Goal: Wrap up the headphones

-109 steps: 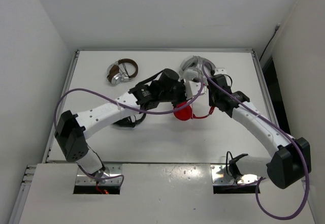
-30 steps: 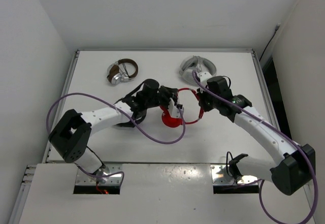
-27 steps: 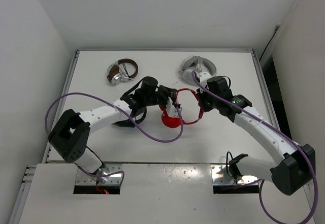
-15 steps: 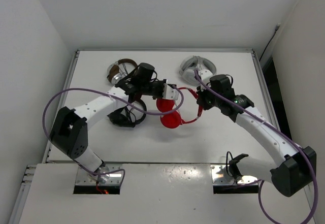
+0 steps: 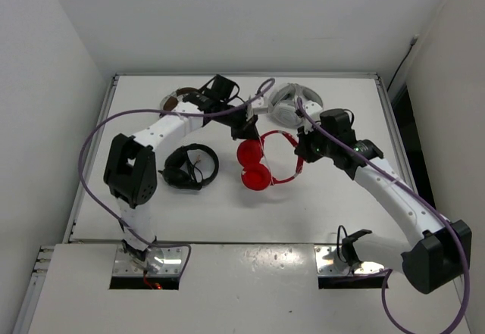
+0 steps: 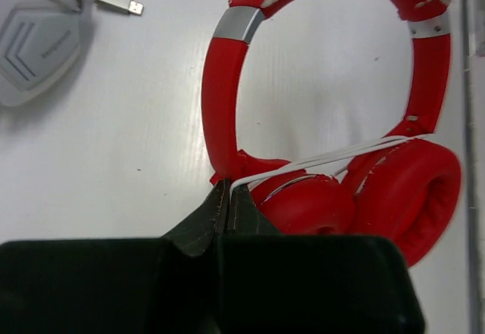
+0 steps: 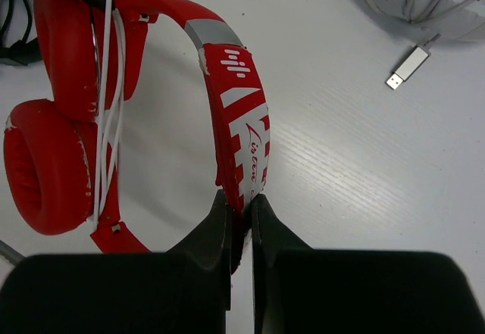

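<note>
Left tool point(image 6: 229, 190) clenched on white cable point(image 6: 333, 154), just beside earcups point(image 6: 409, 190). Right tool point(image 7: 239, 201) clamping headband point(image 7: 236, 118) of red headphones point(image 5: 255, 164), mid-desk point(image 5: 151, 213).

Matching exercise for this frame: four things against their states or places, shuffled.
1 left gripper
2 right gripper
3 black headphones
4 USB plug

A beside the white-grey headphones
B jaws shut on the white cable
C lying free, left of the red earcups
D jaws shut on the red headband

Pairs: 1-B, 2-D, 3-C, 4-A
</note>
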`<state>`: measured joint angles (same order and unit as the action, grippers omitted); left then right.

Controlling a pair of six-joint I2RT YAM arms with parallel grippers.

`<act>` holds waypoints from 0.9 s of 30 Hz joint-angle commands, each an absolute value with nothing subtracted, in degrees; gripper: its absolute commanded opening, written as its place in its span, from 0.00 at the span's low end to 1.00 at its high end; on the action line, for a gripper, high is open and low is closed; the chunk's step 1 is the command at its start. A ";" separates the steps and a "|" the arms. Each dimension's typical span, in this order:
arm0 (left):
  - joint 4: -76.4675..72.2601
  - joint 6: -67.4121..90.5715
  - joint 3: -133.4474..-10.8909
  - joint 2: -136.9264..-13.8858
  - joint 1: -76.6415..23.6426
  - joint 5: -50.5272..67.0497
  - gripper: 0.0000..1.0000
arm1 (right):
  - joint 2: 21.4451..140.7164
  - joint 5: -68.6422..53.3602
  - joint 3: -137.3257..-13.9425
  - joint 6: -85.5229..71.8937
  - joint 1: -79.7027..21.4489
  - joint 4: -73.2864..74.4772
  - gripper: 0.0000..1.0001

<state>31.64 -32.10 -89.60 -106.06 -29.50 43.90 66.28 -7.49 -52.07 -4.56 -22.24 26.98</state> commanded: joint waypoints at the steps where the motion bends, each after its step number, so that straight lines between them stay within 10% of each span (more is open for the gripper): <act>1: 36.54 -27.95 -97.10 -110.47 -22.86 43.40 0.00 | 64.34 -17.93 -51.86 -3.69 -22.32 32.52 0.00; 20: 53.26 -32.42 -105.73 -119.00 -21.09 51.25 0.12 | 64.86 -21.36 -52.47 -4.13 -20.13 30.24 0.00; 27: 54.14 -32.96 -103.19 -121.03 -26.10 46.49 0.00 | 66.01 -22.15 -49.58 -10.79 -17.58 26.55 0.00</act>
